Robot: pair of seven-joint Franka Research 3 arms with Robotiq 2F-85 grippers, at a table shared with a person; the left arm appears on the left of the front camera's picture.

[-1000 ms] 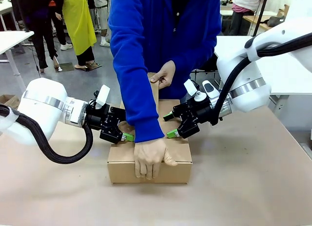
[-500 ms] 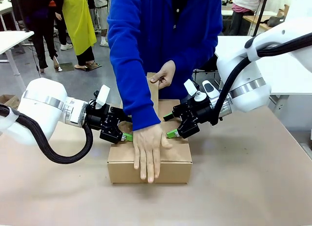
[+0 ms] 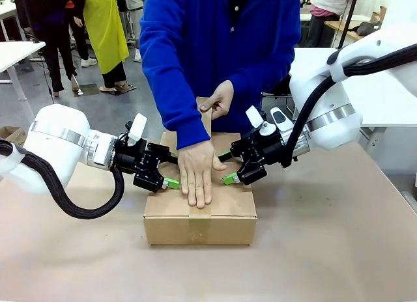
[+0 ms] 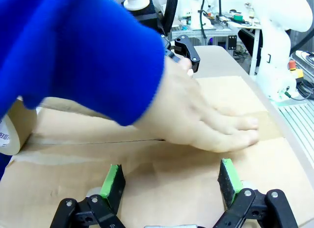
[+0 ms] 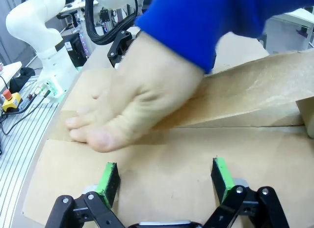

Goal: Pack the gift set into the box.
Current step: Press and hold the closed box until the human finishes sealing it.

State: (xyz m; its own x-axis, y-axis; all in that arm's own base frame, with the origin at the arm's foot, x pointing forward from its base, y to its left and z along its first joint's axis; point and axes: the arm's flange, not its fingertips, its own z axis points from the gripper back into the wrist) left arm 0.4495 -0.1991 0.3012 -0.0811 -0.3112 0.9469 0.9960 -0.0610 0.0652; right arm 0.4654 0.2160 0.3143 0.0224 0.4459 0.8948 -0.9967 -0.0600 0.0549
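Table (image 3: 339, 250) tan, matte; box (image 3: 228, 217) at its middle, brown corrugated card, rectangular, flaps down, tape strip over centre seam and front face; person's hand (image 3: 195, 175) flat on top, blue sleeve above; left gripper (image 3: 167, 175) and right gripper (image 3: 226, 168) at box's sides, jaws apart, green pads just over lid.
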